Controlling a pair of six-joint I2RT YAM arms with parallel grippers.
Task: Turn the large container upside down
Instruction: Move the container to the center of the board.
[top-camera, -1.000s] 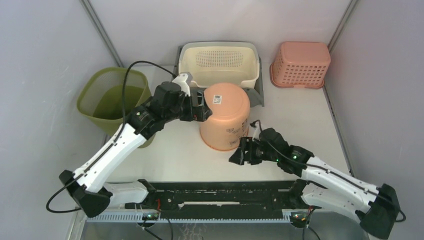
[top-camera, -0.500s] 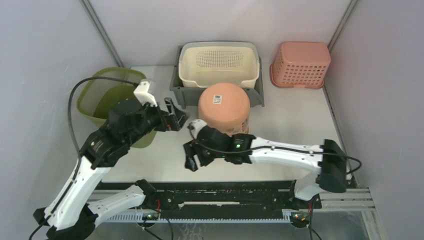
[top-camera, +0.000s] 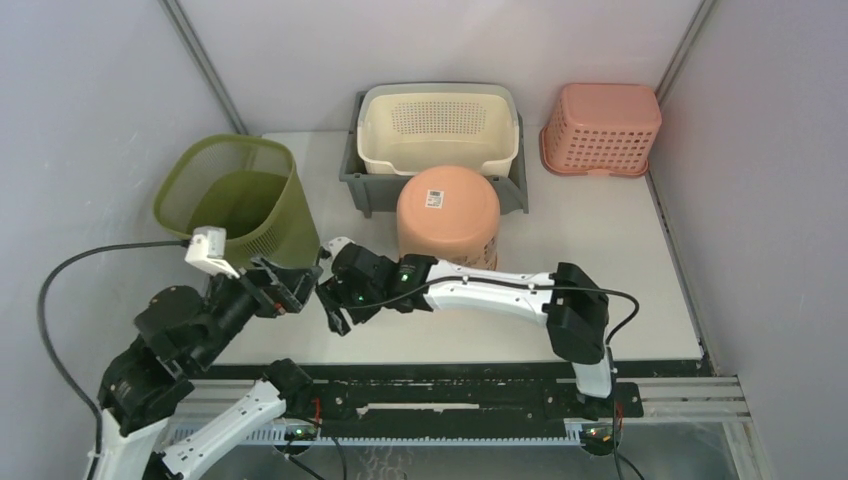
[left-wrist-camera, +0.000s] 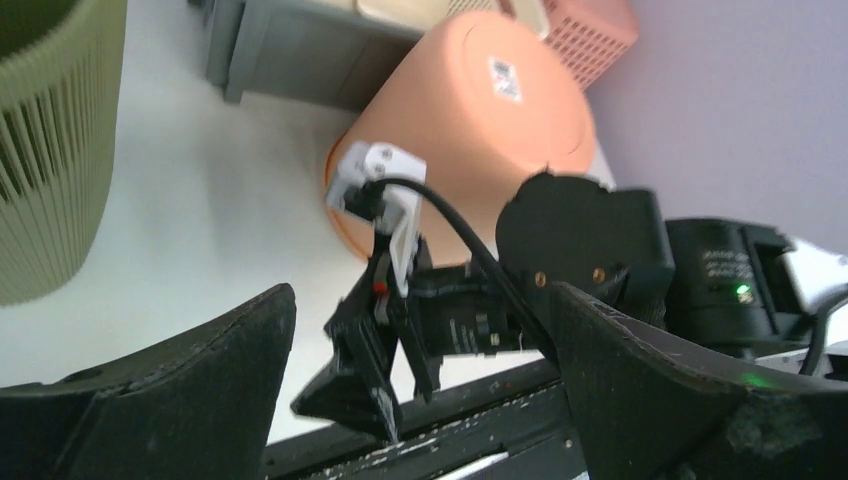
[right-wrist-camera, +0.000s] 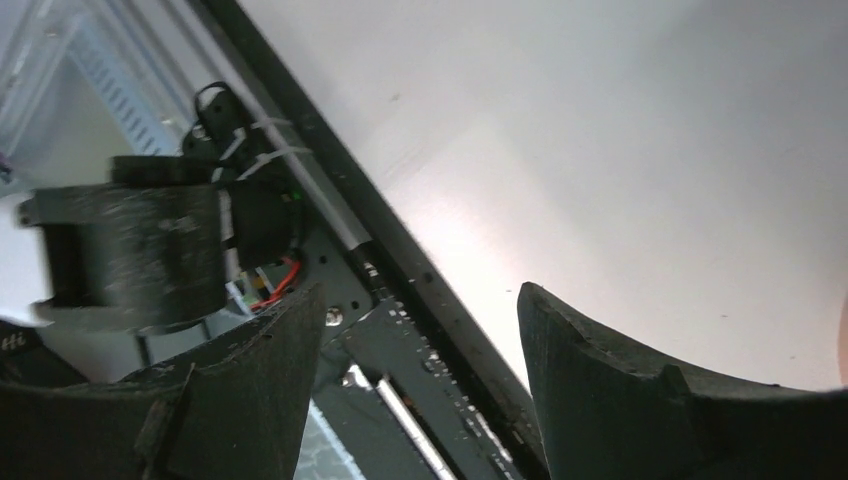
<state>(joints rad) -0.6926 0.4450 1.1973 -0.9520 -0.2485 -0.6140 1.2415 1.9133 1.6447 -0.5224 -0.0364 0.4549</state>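
Observation:
The large orange container (top-camera: 448, 225) stands mouth down on the white table, its flat base with a barcode sticker facing up. It also shows in the left wrist view (left-wrist-camera: 470, 120). No gripper touches it. My left gripper (top-camera: 292, 285) is open and empty, high over the table's front left, to the left of the container; its jaws stand wide apart in the left wrist view (left-wrist-camera: 420, 400). My right gripper (top-camera: 335, 308) is open and empty just right of the left one, stretched across from the right base. In its own view (right-wrist-camera: 420, 390) it points at the front rail.
A green mesh bin (top-camera: 235, 195) stands at the left. A grey tray holding a cream basket (top-camera: 440, 125) is right behind the container. A pink basket (top-camera: 602, 125) sits at the back right. A black rail (top-camera: 450, 385) runs along the front edge.
Both grippers have left the container, which stayed standing flat on its rim. The left arm drew back toward the front left; the right arm swung left across the front.

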